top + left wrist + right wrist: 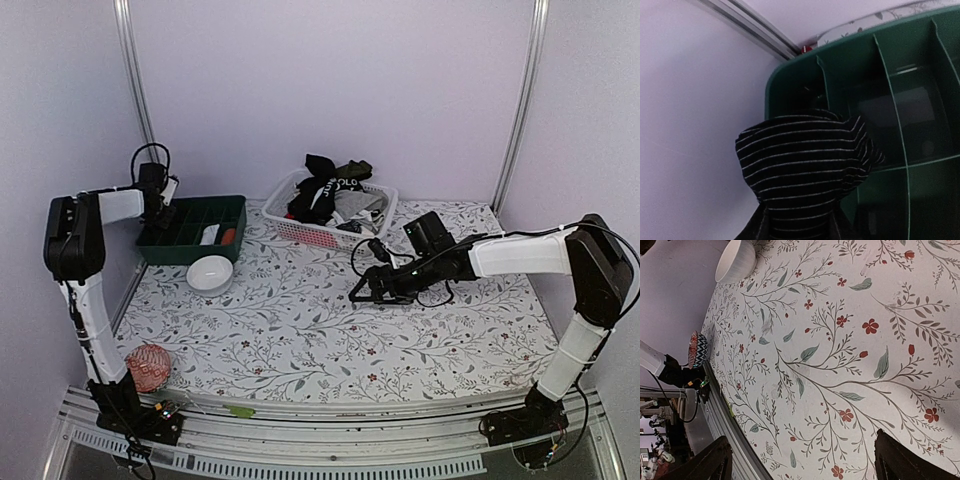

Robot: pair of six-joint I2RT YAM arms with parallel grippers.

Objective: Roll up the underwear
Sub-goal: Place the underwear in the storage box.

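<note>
My left gripper (pixel 797 226) is shut on a rolled black underwear with thin white stripes (pixel 805 155). It holds the roll over the back left corner compartment of a green divided tray (pixel 900 65). In the top view this gripper (pixel 160 208) is at the tray's (pixel 238 206) left end. More underwear (pixel 325 185), black, white and grey, is heaped in a white lattice basket (pixel 300 235) at the back centre. My right gripper (pixel 362 290) is open and empty, low over the floral tablecloth in front of the basket. In the right wrist view (pixel 802 465) only cloth lies between its fingers.
The tray holds a white roll (pixel 208 234) and a red item (pixel 229 236). A white bowl (pixel 210 272) stands in front of the tray and shows in the right wrist view (pixel 735 260). A red patterned bowl (pixel 148 367) lies at the near left corner. Walls enclose the table.
</note>
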